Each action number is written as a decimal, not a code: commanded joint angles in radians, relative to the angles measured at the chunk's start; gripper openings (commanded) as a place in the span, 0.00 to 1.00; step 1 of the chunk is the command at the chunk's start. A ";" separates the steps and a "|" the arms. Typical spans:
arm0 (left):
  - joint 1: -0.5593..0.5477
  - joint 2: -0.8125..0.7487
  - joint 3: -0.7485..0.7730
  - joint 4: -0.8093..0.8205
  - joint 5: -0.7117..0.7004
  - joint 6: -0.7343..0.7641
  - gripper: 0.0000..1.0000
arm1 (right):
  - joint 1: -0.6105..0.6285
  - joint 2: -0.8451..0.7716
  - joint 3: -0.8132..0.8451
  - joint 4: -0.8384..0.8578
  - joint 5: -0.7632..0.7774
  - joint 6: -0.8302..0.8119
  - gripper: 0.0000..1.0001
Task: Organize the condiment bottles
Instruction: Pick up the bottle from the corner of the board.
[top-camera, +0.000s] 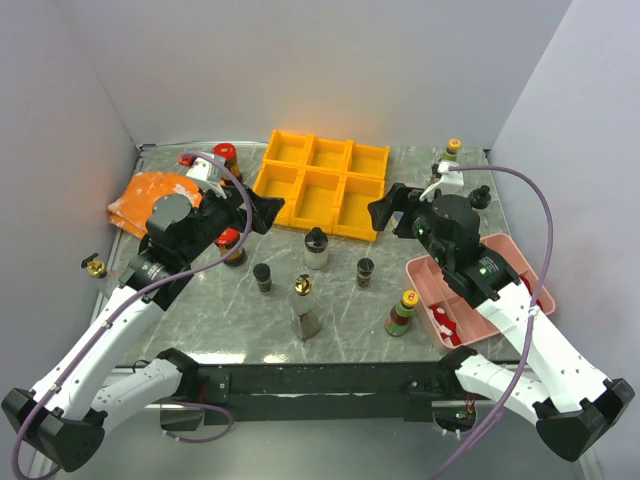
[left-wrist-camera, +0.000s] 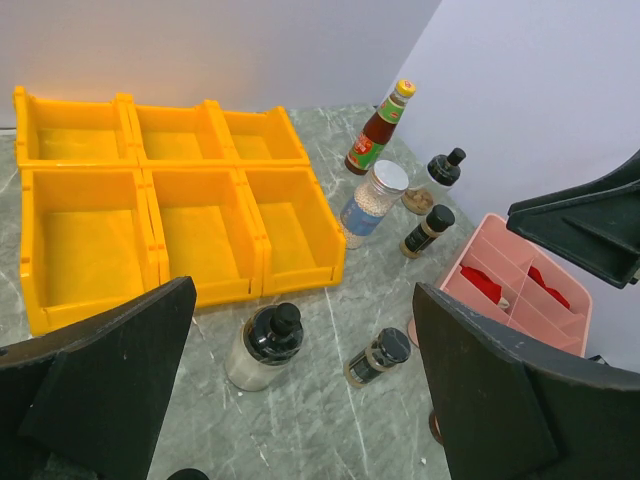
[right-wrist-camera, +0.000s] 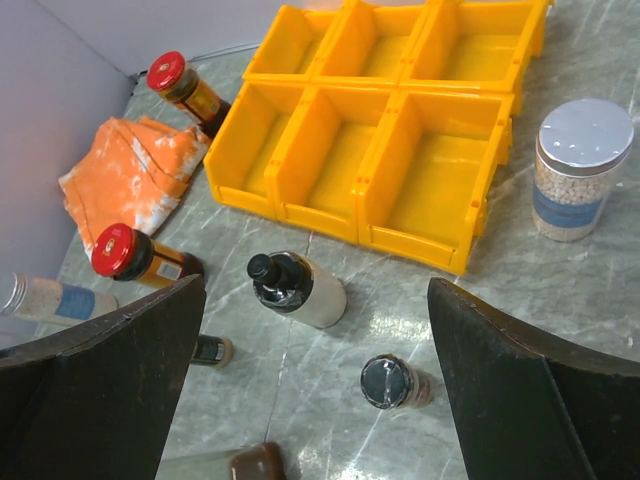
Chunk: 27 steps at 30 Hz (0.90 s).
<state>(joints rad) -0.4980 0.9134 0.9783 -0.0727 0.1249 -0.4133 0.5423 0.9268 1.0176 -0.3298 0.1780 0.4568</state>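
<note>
between the two black fingers of the left gripper (top-camera: 268, 212) there is only air: it is released, spread wide, and grasps nothing. just below and ahead of it a white bottle with black cap (left-wrist-camera: 265, 345) stands upright on the grey table (left-wrist-camera: 330, 430), and a small dark jar (left-wrist-camera: 380, 357) stands near that bottle. farther ahead of this gripper lies the yellow six-bin tray (left-wrist-camera: 255, 225). past the tray corner, well away from the fingers, four bottles stand close together: a silver-cap jar (left-wrist-camera: 370, 203) with white grains, a red sauce bottle (left-wrist-camera: 380, 128) with yellow-green cap, a round black-cap bottle (left-wrist-camera: 440, 172) and a slim dark bottle (left-wrist-camera: 427, 230). beside them is the pink tray (left-wrist-camera: 480, 255), with red packets (left-wrist-camera: 478, 282) in its compartments.

the right gripper (top-camera: 382, 212) is released too, fingers far apart and holding nothing. it points toward the left gripper, and the same white bottle and dark jar are below the space between the two. beyond its fingers one red-cap bottle (right-wrist-camera: 180, 85) stands at the far corner of the yellow tray, touching the orange cloth (right-wrist-camera: 125, 175); a second red-cap bottle (right-wrist-camera: 135, 255) is nearer to this gripper. a clear bottle (right-wrist-camera: 50, 298) is partly hidden behind one finger. behind both grippers, toward the arm bases, stand a gold-cap bottle (top-camera: 303, 310) and a yellow-cap bottle (top-camera: 403, 312), the last one just beside the pink tray.
</note>
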 joint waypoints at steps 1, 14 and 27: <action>0.001 -0.015 0.019 0.028 -0.014 -0.004 0.97 | -0.004 -0.019 0.047 -0.005 0.035 0.016 1.00; 0.003 -0.019 0.020 0.025 -0.022 -0.001 0.96 | -0.005 0.015 0.105 -0.268 0.155 0.120 1.00; 0.001 -0.025 0.017 0.030 -0.013 -0.005 0.97 | 0.021 -0.081 0.007 -0.586 0.203 0.203 0.78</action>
<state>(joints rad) -0.4980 0.9131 0.9783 -0.0727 0.1078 -0.4133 0.5442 0.8806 1.0527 -0.8135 0.3931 0.6312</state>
